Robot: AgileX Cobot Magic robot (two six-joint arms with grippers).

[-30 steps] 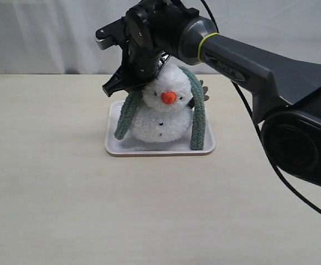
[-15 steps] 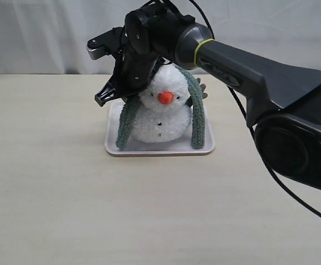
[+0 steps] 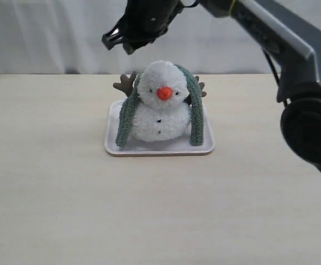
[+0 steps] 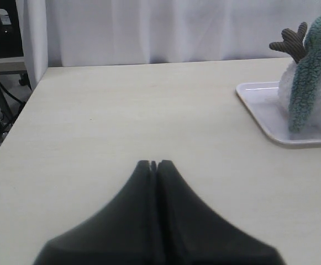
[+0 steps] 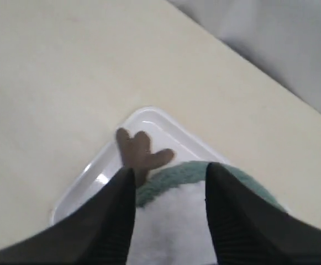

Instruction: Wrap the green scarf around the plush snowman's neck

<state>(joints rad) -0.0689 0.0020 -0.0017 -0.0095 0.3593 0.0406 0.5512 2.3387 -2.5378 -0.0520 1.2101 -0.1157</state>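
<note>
The plush snowman (image 3: 158,113) stands upright in a white tray (image 3: 159,149), orange nose facing front, brown twig arms sticking out behind. The green scarf (image 3: 128,117) is draped over the back of its head, both ends hanging down its sides to the tray; it does not lie in the neck crease. My right gripper (image 3: 119,43) hangs open in the air above and left of the head, holding nothing. In the right wrist view the right gripper (image 5: 168,174) looks down on the white head (image 5: 174,221), the scarf (image 5: 179,175) and a twig arm (image 5: 140,152). My left gripper (image 4: 153,164) is shut and empty, well above the table, left of the tray (image 4: 265,116).
A white curtain (image 3: 50,33) hangs behind the table's far edge. The right arm (image 3: 270,38) stretches across from the upper right. Bare tabletop (image 3: 149,210) spreads in front of and beside the tray. The table's left edge (image 4: 16,118) shows in the left wrist view.
My right gripper has let go of the scarf's left part beside the snowman's head and risen well above it. The snowman's left twig arm now shows.
</note>
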